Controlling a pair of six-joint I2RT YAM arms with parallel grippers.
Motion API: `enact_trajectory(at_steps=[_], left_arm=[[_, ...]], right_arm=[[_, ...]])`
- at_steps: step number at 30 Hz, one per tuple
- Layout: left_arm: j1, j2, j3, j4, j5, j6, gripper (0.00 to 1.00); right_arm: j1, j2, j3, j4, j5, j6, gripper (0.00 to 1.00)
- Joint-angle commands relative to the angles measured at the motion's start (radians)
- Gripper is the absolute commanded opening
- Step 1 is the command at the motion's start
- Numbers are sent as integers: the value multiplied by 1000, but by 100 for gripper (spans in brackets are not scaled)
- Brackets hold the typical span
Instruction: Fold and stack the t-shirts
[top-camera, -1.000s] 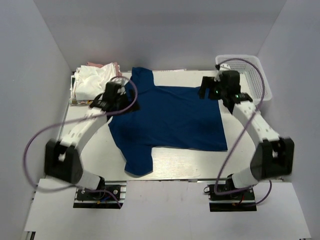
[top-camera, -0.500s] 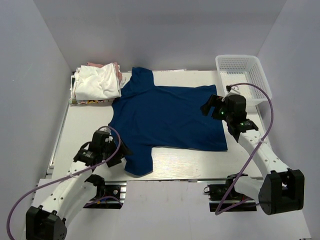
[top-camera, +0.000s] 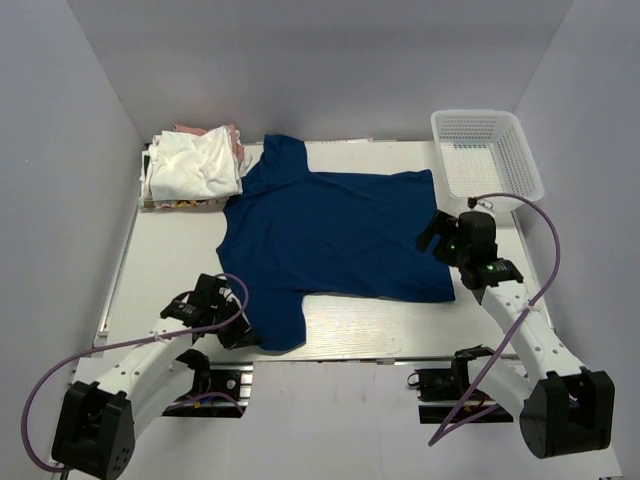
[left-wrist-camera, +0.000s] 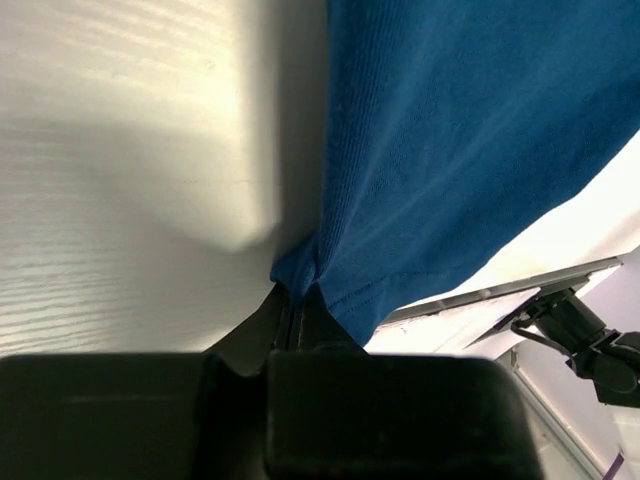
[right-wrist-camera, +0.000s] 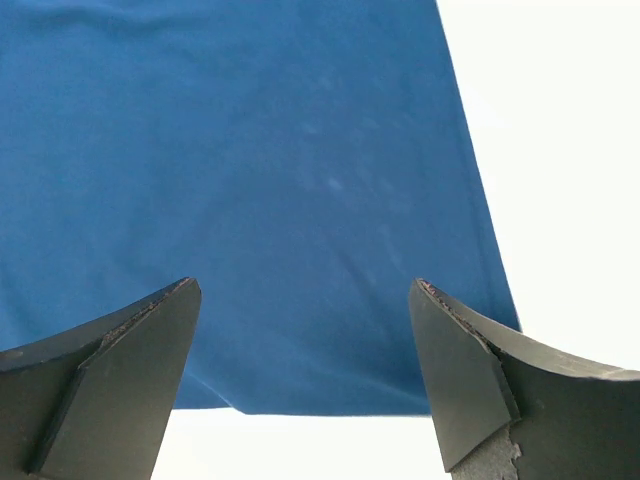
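Observation:
A navy blue t-shirt (top-camera: 335, 230) lies spread flat across the table with no print showing. My left gripper (top-camera: 246, 335) is low at the near sleeve, shut on a pinched corner of that sleeve's cloth (left-wrist-camera: 300, 275). The left gripper (left-wrist-camera: 295, 300) shows its jaws pressed together with blue fabric (left-wrist-camera: 450, 130) rising from them. My right gripper (top-camera: 433, 232) hovers over the shirt's right edge. In the right wrist view it (right-wrist-camera: 303, 290) stands open with nothing between its fingers, above the blue cloth (right-wrist-camera: 250, 150) and its hem. White and pink t-shirts (top-camera: 192, 165) sit piled at the back left.
A white mesh basket (top-camera: 487, 150) stands at the back right, beside the shirt's far corner. The table's near edge (top-camera: 340, 355) runs just below the pinched sleeve. Grey walls enclose the left, back and right.
My left arm swept from the shirt's far left side to the near sleeve and shut on it. My right arm drew nearer along the shirt's right edge, staying open.

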Motion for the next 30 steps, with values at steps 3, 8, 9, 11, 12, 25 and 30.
enact_trajectory(at_steps=[3, 8, 9, 11, 12, 25, 30], left_arm=[[-3, -63, -24, -86, -7, 1, 0], [-3, -141, -50, -149, 51, -19, 0], [-3, -141, -50, -164, 51, -19, 0], [-3, -141, -30, -187, 39, -19, 0], [-3, -141, -15, -198, 39, -19, 0], [-3, -143, 54, -142, 50, 10, 0], [-3, -131, 82, -100, 88, 47, 0]], right_arm=[[-11, -36, -27, -221, 83, 89, 90], [-19, -58, -92, -376, 66, 131, 90], [-24, -63, -105, -376, 69, 134, 90], [-28, -78, -151, -379, 46, 148, 90], [-25, -82, -163, -367, -1, 155, 90], [-33, -71, -304, -224, 17, 220, 56], [-35, -42, -301, -172, 41, 205, 54]])
